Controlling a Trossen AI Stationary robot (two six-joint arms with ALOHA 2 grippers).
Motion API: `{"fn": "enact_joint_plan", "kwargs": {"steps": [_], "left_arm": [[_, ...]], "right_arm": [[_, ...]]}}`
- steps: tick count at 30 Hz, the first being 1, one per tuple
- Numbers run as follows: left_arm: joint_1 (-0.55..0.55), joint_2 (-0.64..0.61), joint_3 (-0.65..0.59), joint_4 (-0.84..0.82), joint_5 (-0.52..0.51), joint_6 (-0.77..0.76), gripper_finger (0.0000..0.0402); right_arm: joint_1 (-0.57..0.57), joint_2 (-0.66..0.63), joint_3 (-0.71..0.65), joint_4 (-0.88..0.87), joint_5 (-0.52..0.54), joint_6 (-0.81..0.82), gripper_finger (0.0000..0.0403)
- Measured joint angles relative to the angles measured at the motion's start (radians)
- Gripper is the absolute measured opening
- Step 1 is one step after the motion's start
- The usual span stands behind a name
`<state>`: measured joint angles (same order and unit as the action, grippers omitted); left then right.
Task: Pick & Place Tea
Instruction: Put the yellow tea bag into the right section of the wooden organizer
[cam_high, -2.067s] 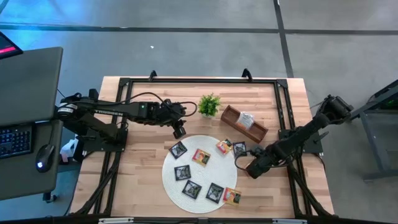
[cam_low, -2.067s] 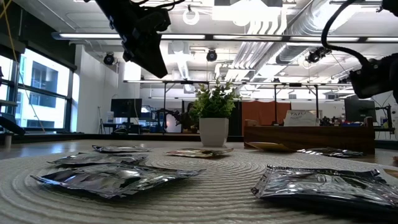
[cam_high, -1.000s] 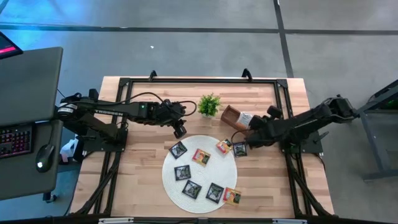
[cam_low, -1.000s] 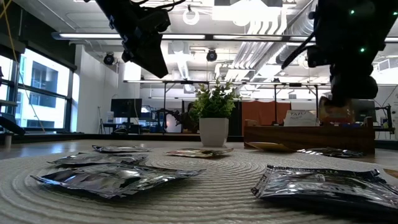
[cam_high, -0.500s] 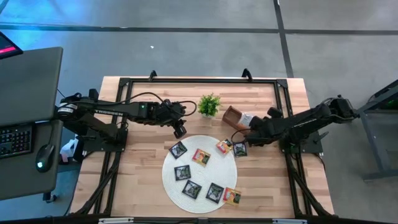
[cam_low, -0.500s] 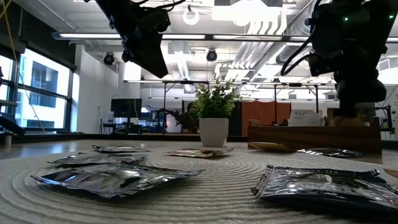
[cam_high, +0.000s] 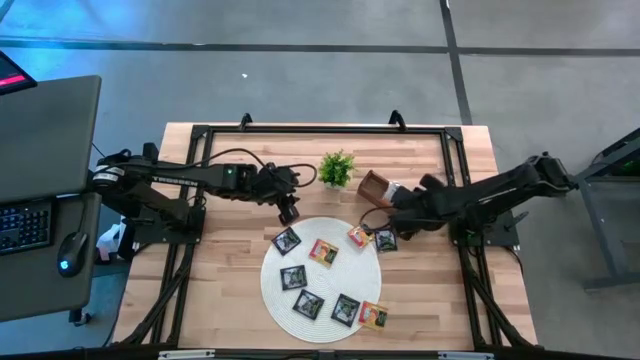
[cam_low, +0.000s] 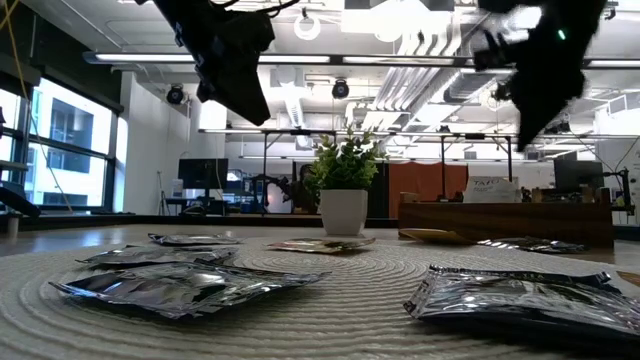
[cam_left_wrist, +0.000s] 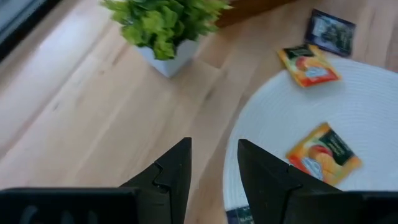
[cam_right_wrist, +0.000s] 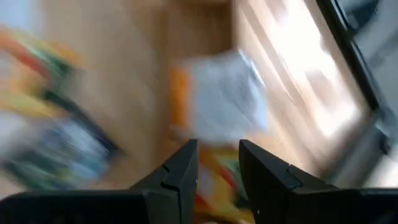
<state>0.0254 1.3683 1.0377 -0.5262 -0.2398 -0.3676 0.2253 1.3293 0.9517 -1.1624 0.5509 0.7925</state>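
Over the wooden tray | right hand empty, fingers parted, sachets just beside it on the table | left hand parted, empty, near plant

The right gripper has its two dark fingers a little apart with nothing between them. Past them a blurry white tea packet lies in the wooden tray.

High cam: straight down, far off, whole table w/ both arms. Low cam: mat level, close, facing across to the potted plant & room. Left wrist cam: close, angled down at plant & round mat. Right wrist: very near, blurred. All share the mat area.
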Motion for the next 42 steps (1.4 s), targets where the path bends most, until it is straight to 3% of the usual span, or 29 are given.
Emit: {"fn": "enact_joint_plan", "kwargs": {"steps": [5,8,10,15,21,27,30,37,42], "left_arm": [[0.000,0.009,0.000,-0.038,0.020,0.026,0.0129],[0.000,0.038,0.000,-0.059,0.025,0.023,0.0129],[0.000,0.048,-0.002,-0.074,0.027,0.023,0.0129],[0.000,0.072,-0.002,-0.080,0.024,0.023,0.0129],[0.000,0.091,-0.001,-0.054,0.026,0.022,0.0129],[0.000,0.091,-0.001,-0.050,0.027,-0.035,0.0129],[0.000,0.091,-0.001,-0.049,0.034,-0.050,0.0129],[0.000,0.091,-0.001,-0.048,0.049,-0.058,0.0129],[0.000,0.090,-0.001,-0.049,0.050,-0.060,0.0129]], "right_arm": [[0.066,0.000,0.007,0.398,-0.018,-0.204,0.0116],[0.106,0.000,-0.040,0.657,-0.110,-0.361,0.0117],[0.130,0.000,-0.066,0.768,-0.157,-0.370,0.0115],[0.202,0.032,-0.076,0.810,-0.254,-0.273,0.0113],[0.305,0.195,-0.072,0.809,-0.416,-0.246,0.0113],[0.344,0.274,-0.058,0.802,-0.556,0.119,0.0113],[0.375,0.280,-0.059,0.815,-0.543,0.139,0.0113],[0.468,0.313,-0.058,1.016,-0.412,-0.131,0.0113],[0.508,0.418,-0.059,1.077,-0.374,-0.106,0.0113]]}}
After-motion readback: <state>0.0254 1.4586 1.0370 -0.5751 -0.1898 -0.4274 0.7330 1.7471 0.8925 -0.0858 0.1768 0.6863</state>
